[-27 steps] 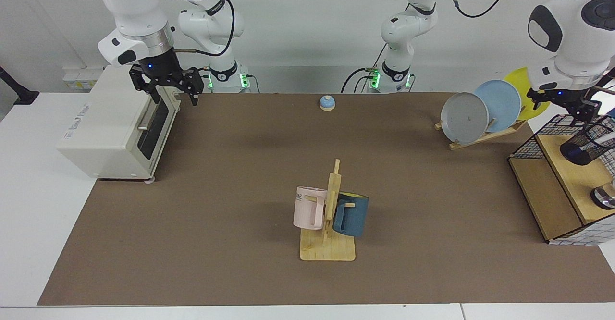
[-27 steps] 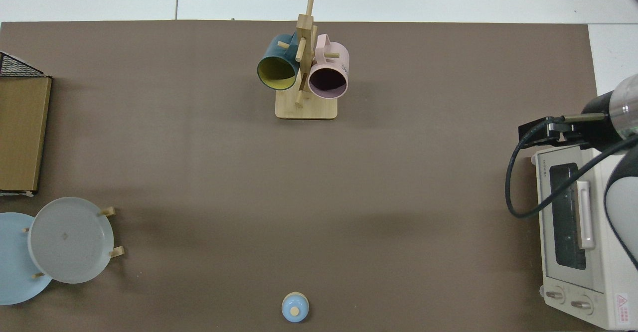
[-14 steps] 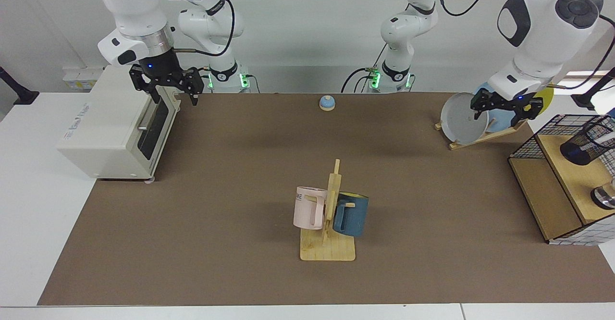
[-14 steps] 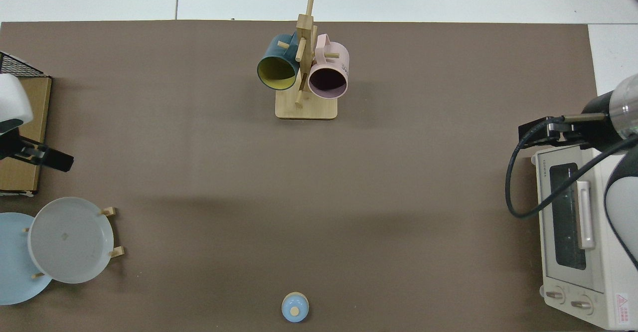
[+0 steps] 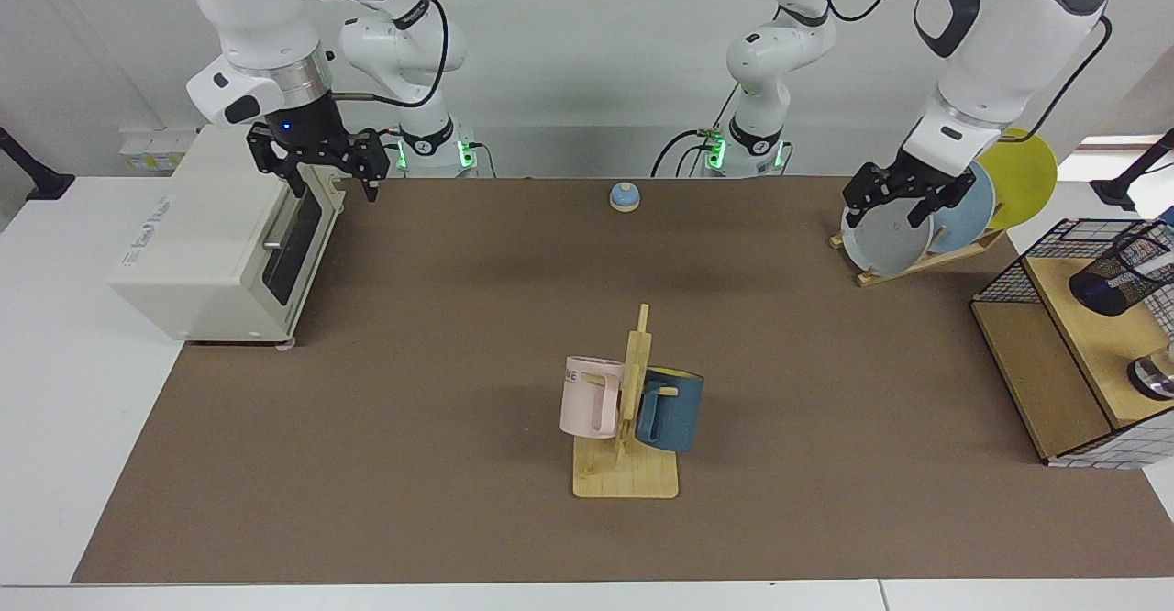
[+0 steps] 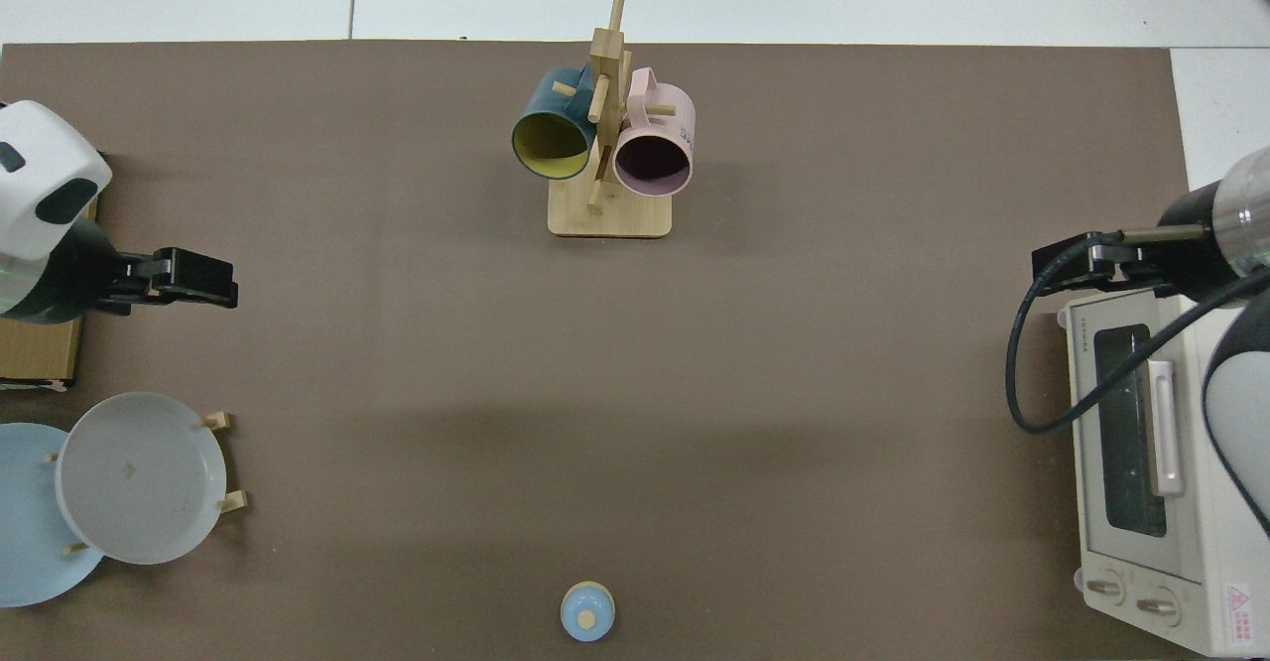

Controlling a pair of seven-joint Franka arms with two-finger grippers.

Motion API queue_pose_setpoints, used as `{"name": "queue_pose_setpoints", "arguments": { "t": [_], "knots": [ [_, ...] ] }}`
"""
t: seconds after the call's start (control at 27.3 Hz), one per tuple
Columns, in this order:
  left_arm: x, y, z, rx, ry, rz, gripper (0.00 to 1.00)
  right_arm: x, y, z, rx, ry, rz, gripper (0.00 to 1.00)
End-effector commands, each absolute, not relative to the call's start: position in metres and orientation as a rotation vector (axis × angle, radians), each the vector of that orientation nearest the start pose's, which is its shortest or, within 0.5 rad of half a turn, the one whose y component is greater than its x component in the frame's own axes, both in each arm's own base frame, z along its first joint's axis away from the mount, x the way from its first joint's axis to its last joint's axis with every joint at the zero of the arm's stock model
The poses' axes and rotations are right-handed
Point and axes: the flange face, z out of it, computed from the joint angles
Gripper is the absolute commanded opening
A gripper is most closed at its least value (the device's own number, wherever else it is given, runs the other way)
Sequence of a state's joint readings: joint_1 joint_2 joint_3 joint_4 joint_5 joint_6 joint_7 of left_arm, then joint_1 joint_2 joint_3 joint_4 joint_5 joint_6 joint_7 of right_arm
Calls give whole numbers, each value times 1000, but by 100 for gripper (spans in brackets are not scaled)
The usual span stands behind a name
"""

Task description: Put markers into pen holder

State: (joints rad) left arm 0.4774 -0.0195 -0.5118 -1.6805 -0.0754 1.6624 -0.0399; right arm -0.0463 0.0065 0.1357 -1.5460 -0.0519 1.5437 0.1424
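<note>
Pulling back from the pen holder, the left pincer now hangs over the plate rack at far right of the bench, fingers spread, holding nothing. A second ago it sat right above the holder on the wooden shelf inside the wire basket; half a second ago it was already midway out. Judged from that, the drop looks done and the arm is retreating. In the top view the same pincer shows jaws apart, clear of the shelf.

The marker seems to be inside the holder: a pale slim shaft shows through the mesh near the frame's right edge, partly cut off. The holder tilts, mouth toward the right, and the marker's long axis seems to run along it; which end is up I cannot tell.

The right pincer waits over the toaster oven at far left, fingers released, empty.
</note>
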Motion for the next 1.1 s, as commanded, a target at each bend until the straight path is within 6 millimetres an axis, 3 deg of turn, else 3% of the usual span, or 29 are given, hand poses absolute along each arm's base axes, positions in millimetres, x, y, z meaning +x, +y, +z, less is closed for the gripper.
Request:
{"name": "queue_pose_setpoints", "arguments": {
  "t": [0.0,0.18,0.29,0.48,0.66,1.06],
  "knots": [
    [530,-42,614,-3201,-49,-20,100,549,44,632,-3173,118,-16,100],
    [527,-46,617,-3197,-34,-23,100,549,44,633,-3173,118,-19,100],
    [526,-62,617,-3192,25,-35,100,549,44,632,-3173,115,-16,100],
    [524,-49,620,-3215,25,-45,100,549,44,632,-3173,115,-16,100],
    [522,-66,621,-3215,87,-46,100,549,44,632,-3173,115,-16,100],
    [524,-68,619,-3166,131,-67,100,549,44,632,-3173,115,-16,100]
  ]
}}
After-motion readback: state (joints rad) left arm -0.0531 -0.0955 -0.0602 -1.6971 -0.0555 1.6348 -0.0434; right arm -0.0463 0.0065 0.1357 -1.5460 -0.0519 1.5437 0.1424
